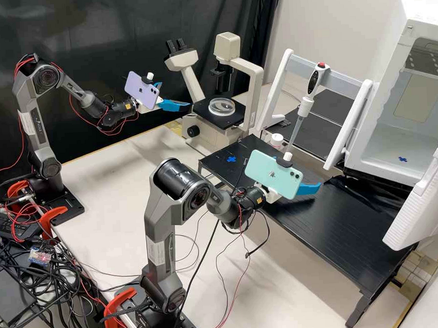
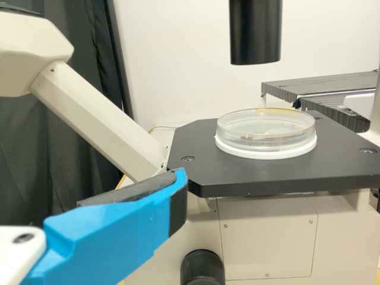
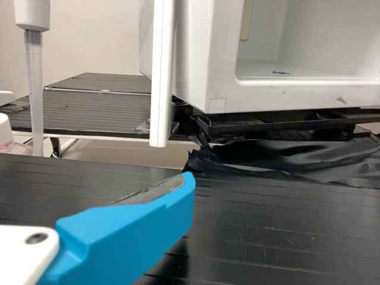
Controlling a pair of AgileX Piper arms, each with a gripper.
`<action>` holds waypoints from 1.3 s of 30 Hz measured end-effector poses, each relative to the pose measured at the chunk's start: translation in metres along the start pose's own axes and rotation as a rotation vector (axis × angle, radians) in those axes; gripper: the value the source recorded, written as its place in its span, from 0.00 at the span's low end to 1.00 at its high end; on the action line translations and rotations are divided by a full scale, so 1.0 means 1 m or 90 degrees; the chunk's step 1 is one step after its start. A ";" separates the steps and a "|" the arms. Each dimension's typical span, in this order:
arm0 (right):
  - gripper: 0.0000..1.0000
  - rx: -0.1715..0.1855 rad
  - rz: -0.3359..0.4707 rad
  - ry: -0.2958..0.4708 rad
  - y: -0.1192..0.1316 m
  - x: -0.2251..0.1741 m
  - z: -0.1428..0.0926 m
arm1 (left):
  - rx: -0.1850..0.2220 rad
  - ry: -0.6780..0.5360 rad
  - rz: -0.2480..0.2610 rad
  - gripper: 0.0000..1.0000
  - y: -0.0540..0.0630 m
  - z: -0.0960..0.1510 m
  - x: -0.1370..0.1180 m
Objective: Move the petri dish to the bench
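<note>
Dish pickup was the step in hand, as I read it. Petri dish [image 1: 221,105] sat flat on its white ring [image 2: 267,150], on the black stage [image 2: 255,174] of the microscope, upper middle of the high view. Left gripper [image 1: 176,94], just left of the stage there, was spread wide with nothing in it. Right gripper [image 1: 303,172], right of centre in the frame, was spread too, holding nothing, over the black bench [image 1: 325,227].

For a good grab: the right would want to line up first, 1 blue finger each side of the rim, then go in level. Black tube [image 2: 255,31] hung over the stage, so a low side entry looked safer than dropping from above. Pads should meet the dish wall low, clear of the stage plate. Too high and they could pinch only the upper rim and leave the rest behind. I couldn't tell if the ring was loose or would come along.

Squeeze gently: smooth clear wall, likely slippery, could tip or skid. Lift a little, check it's level, back out before swinging. Blue cross [image 1: 231,159] near the middle of the frame was my guess for the set-down spot. Lower flat, open slowly, retreat straight. Left had no obvious job; best kept out of the way.
</note>
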 end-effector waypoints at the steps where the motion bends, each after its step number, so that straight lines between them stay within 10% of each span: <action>1: 1.00 0.000 0.000 0.000 0.000 0.000 0.000 | 0.000 0.000 0.000 1.00 0.000 0.000 0.000; 20: 1.00 0.007 -0.032 0.060 -0.012 -0.029 -0.024 | 0.000 0.000 0.000 1.00 0.000 0.000 0.000; 39: 1.00 -0.121 -0.089 0.326 -0.078 -0.063 -0.178 | 0.000 0.000 0.000 1.00 0.000 0.000 0.000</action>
